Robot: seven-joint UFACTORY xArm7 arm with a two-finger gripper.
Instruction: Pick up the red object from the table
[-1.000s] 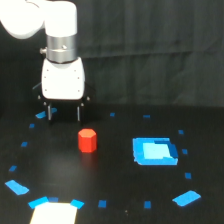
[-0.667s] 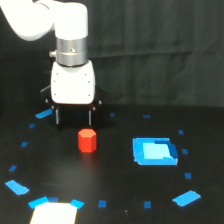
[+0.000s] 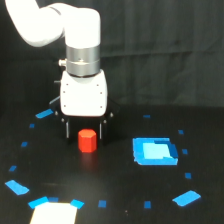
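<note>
1. Black cloth hangs behind a flat black table, seen from the exterior view, its surface scattered with small blue tape marks that ring the working area, probably as position markers.

2. Near the middle of that ring, the red object stands upright on the table, a short faceted block, alone and unobstructed, which leaves it easy to reach from above.

3. Directly over and behind it, toward twelve o'clock, the white xArm6 arm hangs vertically, wrist pointing down, a posture that suits a straight top-down grasp.

4. Its gripper is spread wide: two dark fingers drop to either side of the block, one at nine o'clock of it and one at three o'clock. Nothing is gripped. The gap is clearly wider than the block, so it looks set to straddle the piece before closing.

5. Whether the fingertips are level with the block or slightly behind it cannot be told from this angle; the block appears to sit a little in front of them.

6. Off at three o'clock from the block, well apart, lies a blue square piece, not part of the job and clear of the gripper.

7. At seven o'clock, at the table's near edge, a white patch shows beside smaller blue patches.

8. Judged from this: the pick is at the approach stage, the lift not yet made.
</note>
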